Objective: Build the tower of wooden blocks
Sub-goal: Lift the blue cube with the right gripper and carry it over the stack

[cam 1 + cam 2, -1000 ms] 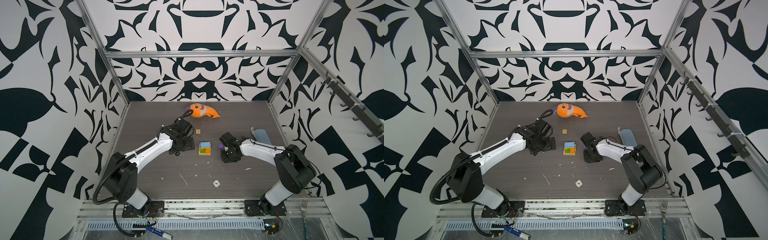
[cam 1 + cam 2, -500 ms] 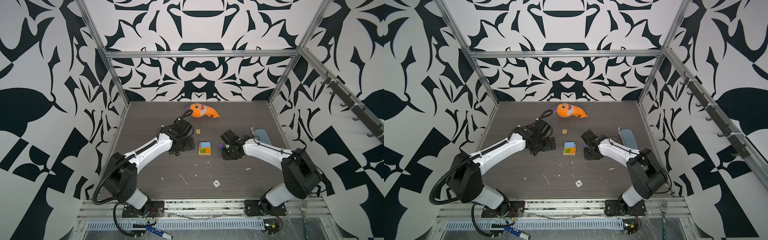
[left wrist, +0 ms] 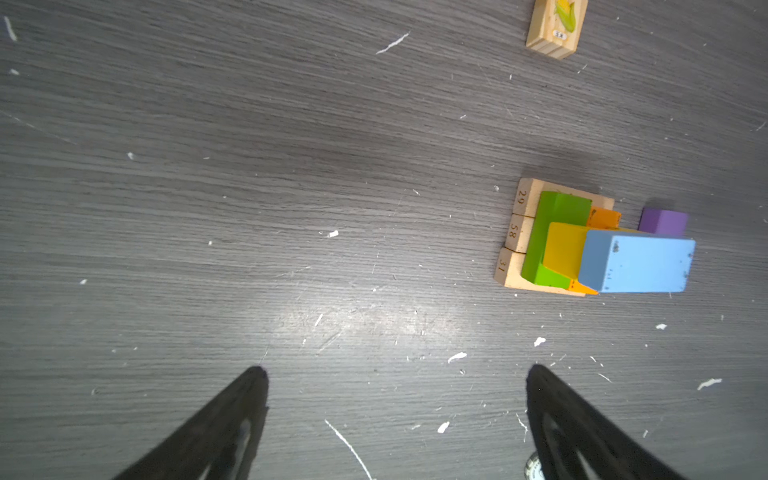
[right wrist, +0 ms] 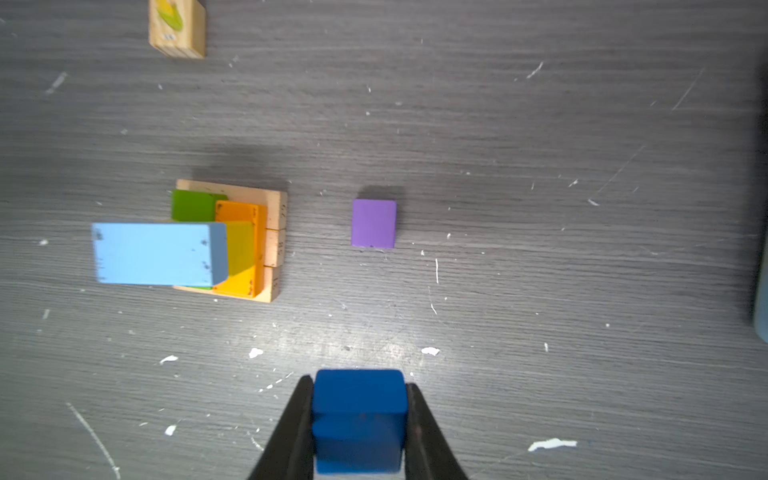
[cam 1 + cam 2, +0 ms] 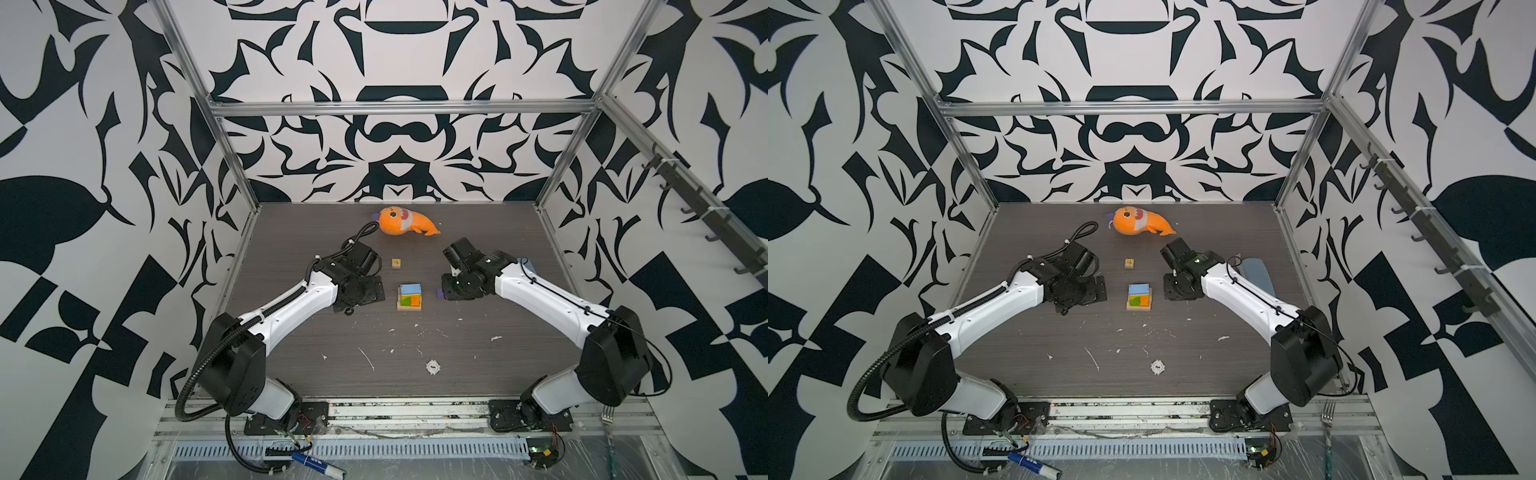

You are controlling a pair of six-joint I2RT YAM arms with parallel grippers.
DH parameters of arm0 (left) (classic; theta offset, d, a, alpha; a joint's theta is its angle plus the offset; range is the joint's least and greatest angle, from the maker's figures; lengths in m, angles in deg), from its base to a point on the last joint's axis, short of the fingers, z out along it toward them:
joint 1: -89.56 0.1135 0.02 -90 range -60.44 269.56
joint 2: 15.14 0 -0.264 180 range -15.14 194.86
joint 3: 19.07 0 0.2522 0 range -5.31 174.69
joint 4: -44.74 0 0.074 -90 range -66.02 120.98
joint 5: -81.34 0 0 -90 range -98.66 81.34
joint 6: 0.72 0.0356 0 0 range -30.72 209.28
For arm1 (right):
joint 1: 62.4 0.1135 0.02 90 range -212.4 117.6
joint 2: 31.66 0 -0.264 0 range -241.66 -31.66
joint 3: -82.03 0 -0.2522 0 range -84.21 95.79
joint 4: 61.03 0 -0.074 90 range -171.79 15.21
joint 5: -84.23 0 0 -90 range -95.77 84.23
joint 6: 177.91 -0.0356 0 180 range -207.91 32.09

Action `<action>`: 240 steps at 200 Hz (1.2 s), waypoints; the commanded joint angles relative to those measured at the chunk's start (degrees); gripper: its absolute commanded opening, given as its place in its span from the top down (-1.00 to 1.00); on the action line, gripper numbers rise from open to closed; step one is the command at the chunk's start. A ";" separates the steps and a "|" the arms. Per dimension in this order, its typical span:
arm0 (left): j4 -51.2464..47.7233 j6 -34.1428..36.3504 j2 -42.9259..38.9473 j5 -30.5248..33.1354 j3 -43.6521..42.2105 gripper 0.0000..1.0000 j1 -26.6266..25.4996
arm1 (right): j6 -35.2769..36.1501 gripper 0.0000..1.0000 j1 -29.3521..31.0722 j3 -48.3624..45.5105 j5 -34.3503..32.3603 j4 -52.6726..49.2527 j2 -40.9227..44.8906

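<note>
Blue cube (image 4: 359, 415) lifted; bars (image 3: 515, 232) 29, 58, 31

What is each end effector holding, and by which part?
Right end effector grips the blue cube by two opposite side faces; left end effector is open and empty.

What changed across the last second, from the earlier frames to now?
The right arm shifted: its wrist lifted or drew back slightly, and its elbow swung outward to the right. The right gripper has its fingers shut on the blue cube. The left gripper, open, the block stack, the purple cube and the plush fish stayed where they were.
</note>
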 commanded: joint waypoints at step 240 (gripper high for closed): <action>5.16 -1.94 -7.41 -3.71 -6.20 -1.00 0.75 | -0.71 0.56 7.25 31.67 2.00 -16.69 -18.14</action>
